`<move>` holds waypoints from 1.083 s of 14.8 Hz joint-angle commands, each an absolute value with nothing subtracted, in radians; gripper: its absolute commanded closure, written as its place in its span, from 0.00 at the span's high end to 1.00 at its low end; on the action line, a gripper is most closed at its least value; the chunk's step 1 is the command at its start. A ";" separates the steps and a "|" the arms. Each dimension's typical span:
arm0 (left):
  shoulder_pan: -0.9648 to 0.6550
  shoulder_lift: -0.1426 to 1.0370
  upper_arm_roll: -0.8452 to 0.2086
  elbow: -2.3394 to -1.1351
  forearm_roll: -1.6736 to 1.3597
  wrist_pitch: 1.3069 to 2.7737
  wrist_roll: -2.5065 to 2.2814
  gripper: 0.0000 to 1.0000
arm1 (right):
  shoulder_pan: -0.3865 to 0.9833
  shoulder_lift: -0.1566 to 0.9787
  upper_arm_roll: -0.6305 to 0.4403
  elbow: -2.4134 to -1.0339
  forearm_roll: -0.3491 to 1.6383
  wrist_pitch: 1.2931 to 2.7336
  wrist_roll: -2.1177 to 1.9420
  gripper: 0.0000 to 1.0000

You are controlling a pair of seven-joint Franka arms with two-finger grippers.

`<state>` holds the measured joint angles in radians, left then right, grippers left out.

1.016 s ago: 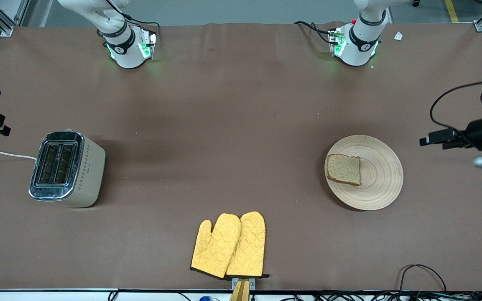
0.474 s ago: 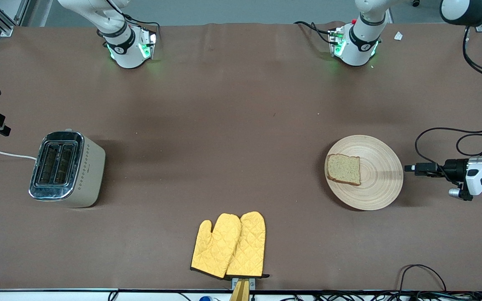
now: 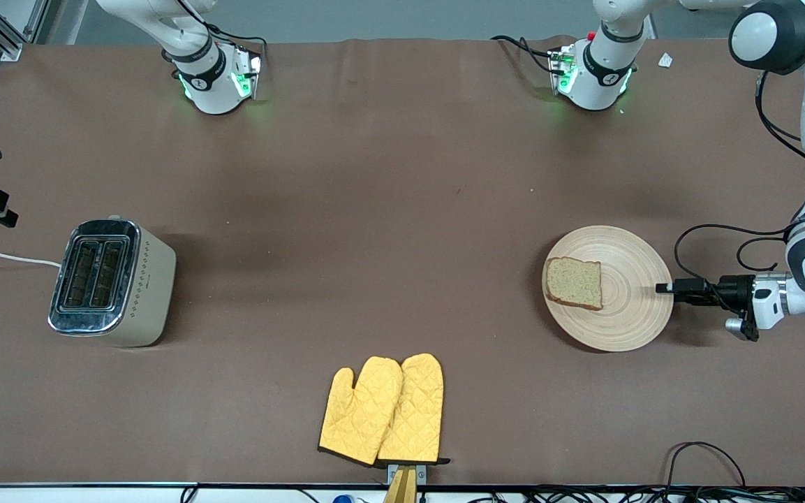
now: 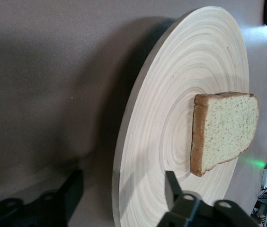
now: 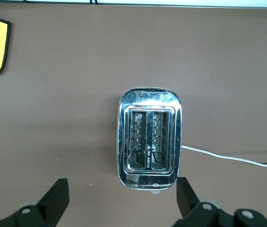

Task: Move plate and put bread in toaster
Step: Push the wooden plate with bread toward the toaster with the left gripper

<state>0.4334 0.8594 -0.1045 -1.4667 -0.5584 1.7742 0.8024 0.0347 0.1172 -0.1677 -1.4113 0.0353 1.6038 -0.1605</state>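
Left pincer (image 3: 662, 288) spread at the plate's rim; right pincer (image 5: 119, 201) spread above the toaster.

Plate (image 3: 625, 307) lay directly ahead of the left pincer, one finger over its rim, one outside: judged stiff, light, best gripped at that thin edge. Bread (image 3: 573, 282) rested loose farther in, soft, liable to slide. Table (image 3: 388, 230) lay open toward the toaster (image 3: 110, 281); yellow mitts (image 3: 382, 411) stood well apart.

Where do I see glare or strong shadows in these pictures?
Front view: the plate casts a soft shadow on the table, and green lights glow at both arm bases. Right wrist view: the toaster has bright reflections on its chrome top. Left wrist view: a dark shadow lies beside the plate rim.
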 commanded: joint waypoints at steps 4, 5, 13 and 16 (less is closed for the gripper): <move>0.437 0.865 -0.110 -1.453 -0.595 1.760 0.911 0.01 | 0.021 0.106 -0.156 -1.424 0.034 1.591 -0.172 1.00; 0.437 0.856 -0.120 -1.451 -0.594 1.753 0.922 0.01 | 0.021 0.106 -0.156 -1.424 0.034 1.591 -0.172 1.00; 0.370 0.842 -0.429 -1.433 -0.667 1.756 0.603 0.00 | 0.021 0.106 -0.156 -1.424 0.034 1.588 -0.172 1.00; 0.224 0.845 -0.446 -1.431 -0.762 1.876 0.514 0.00 | 0.021 0.106 -0.156 -1.424 0.034 1.583 -0.172 1.00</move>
